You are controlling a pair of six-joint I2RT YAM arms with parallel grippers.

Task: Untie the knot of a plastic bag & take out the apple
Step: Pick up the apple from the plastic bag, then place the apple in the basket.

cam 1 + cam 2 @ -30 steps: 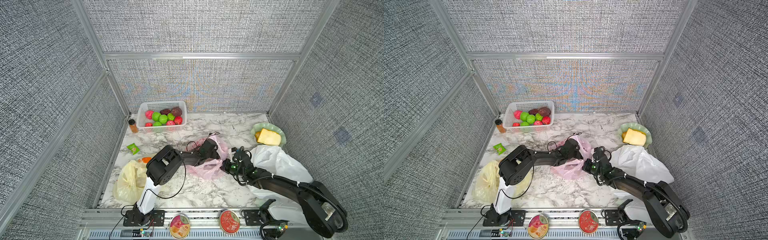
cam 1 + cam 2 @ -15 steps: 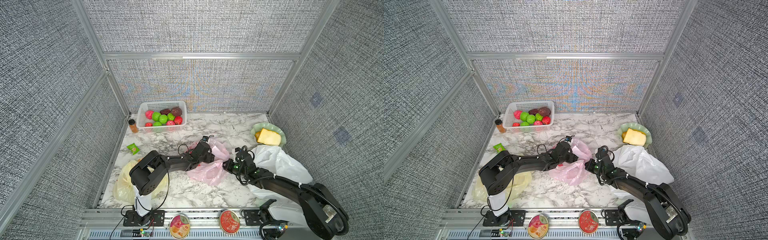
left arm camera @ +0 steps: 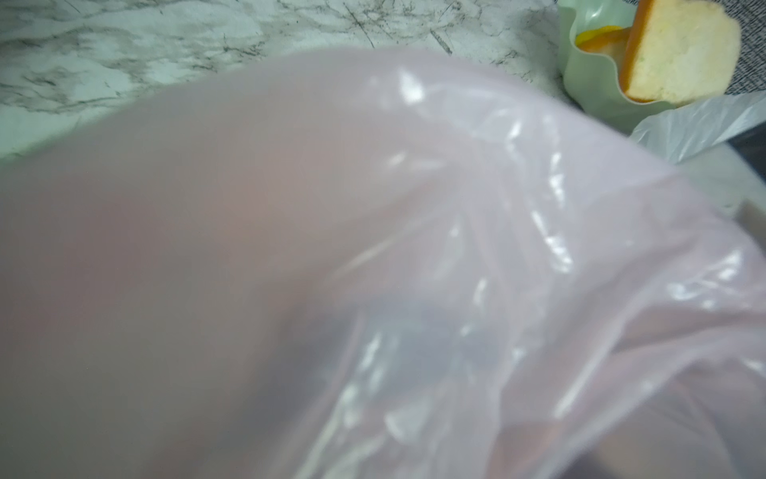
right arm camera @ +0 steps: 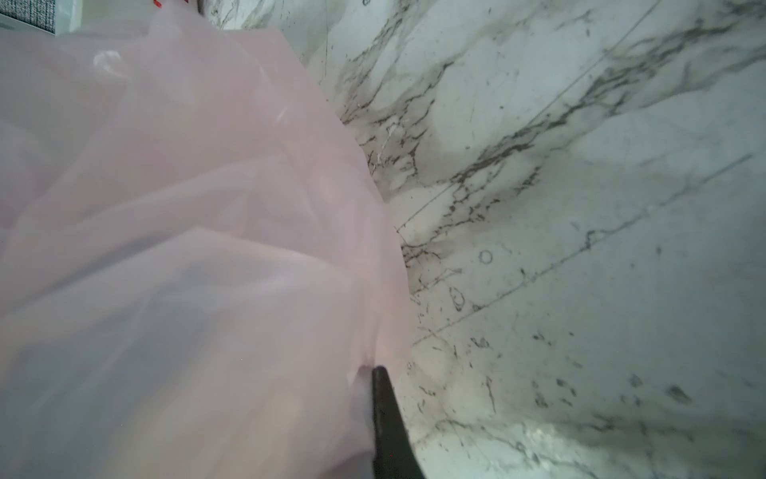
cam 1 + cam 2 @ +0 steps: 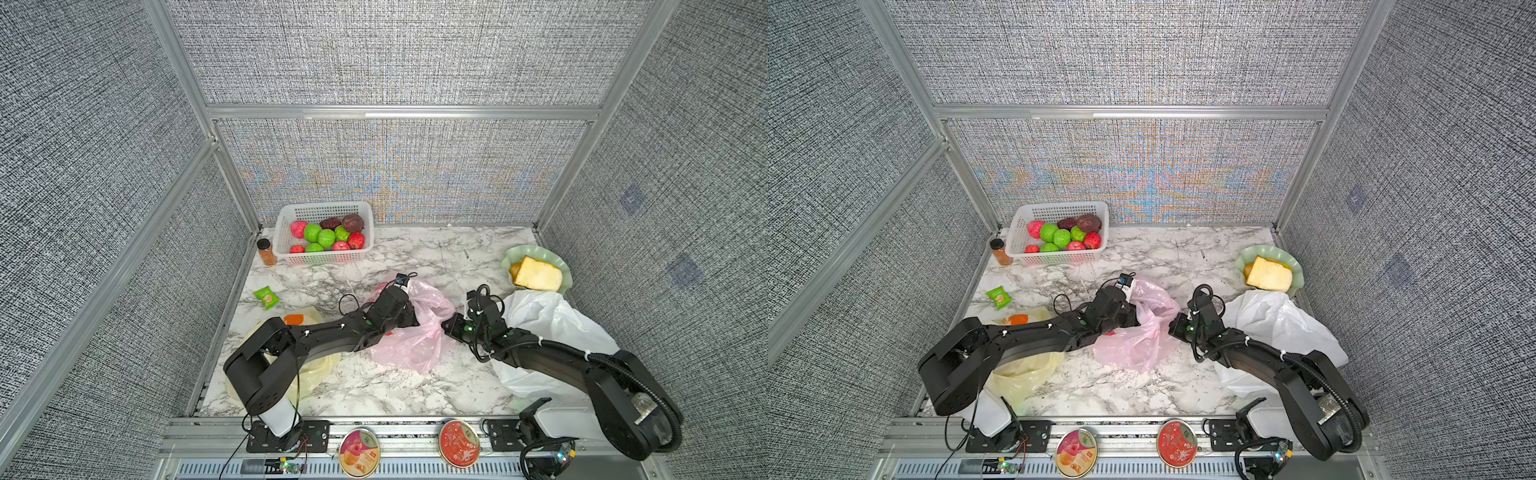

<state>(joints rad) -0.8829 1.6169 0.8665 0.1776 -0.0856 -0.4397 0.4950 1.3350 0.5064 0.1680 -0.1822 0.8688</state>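
Right wrist: pink bag edge in tool, marble beside

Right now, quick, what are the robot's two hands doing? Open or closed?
Left gripper: buried inside the pink bag, cannot tell.
Right gripper: shut, pinching the pink bag's edge.

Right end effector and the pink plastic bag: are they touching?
Touching. The right wrist view shows the right end effector pinching the edge of the pink plastic bag, film puckered at its tip.
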